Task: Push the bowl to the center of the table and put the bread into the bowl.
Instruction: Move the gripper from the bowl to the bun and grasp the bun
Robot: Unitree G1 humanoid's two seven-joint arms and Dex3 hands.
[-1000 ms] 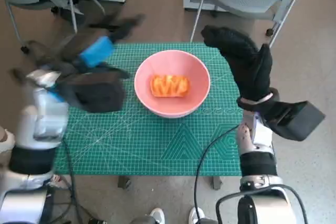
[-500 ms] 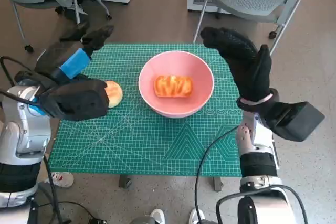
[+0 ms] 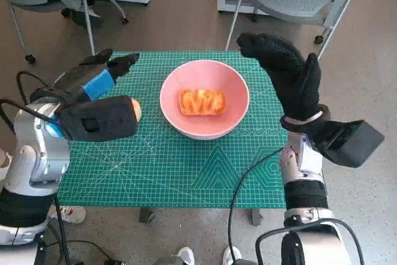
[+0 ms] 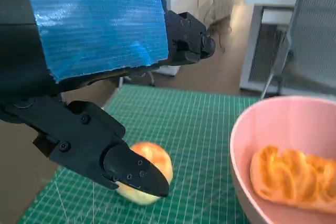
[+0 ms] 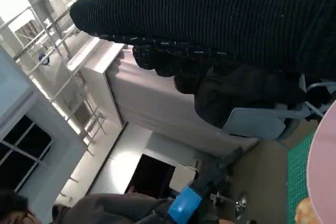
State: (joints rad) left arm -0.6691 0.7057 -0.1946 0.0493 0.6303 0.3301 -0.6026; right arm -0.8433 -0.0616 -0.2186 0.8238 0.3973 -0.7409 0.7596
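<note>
— What is sitting nearest the robot?
— A round bread roll (image 4: 147, 174), lying on the green mat (image 3: 180, 172) under its left hand (image 3: 93, 100), whose fingers are spreading, holding nothing.
— And beyond?
— The pink bowl (image 3: 239, 91), mid-table, is holding another bread (image 3: 201, 102). The right hand (image 3: 285, 72) is hanging open, empty. The roll looks soft and light; cup its sides gently.

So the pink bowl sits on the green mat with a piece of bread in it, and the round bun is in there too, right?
Not quite. The pink bowl holds only the bread. The round bun lies on the green mat outside the bowl, beside the left hand, as the left wrist view shows.
</note>
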